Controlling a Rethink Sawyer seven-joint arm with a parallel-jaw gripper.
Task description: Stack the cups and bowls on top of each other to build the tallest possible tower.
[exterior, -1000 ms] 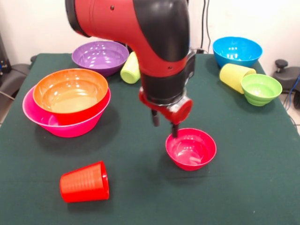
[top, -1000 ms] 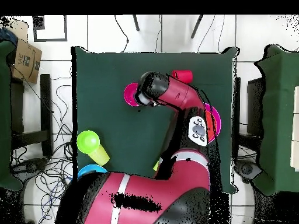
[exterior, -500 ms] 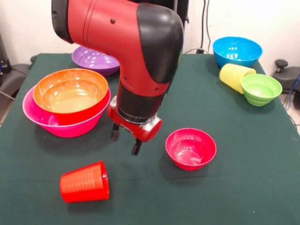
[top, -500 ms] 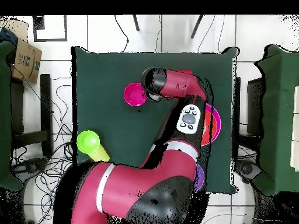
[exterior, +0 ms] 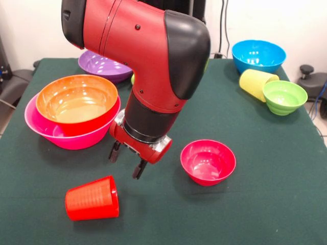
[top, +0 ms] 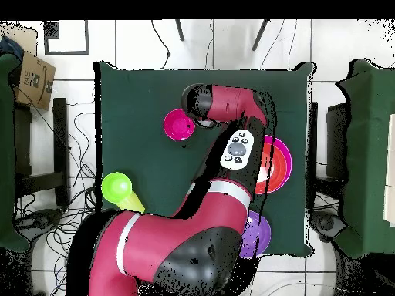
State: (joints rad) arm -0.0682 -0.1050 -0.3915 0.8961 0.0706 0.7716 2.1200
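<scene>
Front view: spread-fingered gripper (exterior: 125,160) hangs empty above the green cloth table (exterior: 265,204).
Nearest, the red ribbed plastic cup (exterior: 92,198) lies on its side (just below the gripper); the small magenta plastic bowl (exterior: 208,161) sits right; the large orange bowl (exterior: 76,103) nests in the large pink bowl (exterior: 48,130) farther left.

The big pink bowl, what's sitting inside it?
A large glossy orange plastic bowl sits nested inside the large pink plastic bowl. The orange bowl looks empty. It covers the pink bowl's inside, so anything beneath it can't be seen.
</scene>
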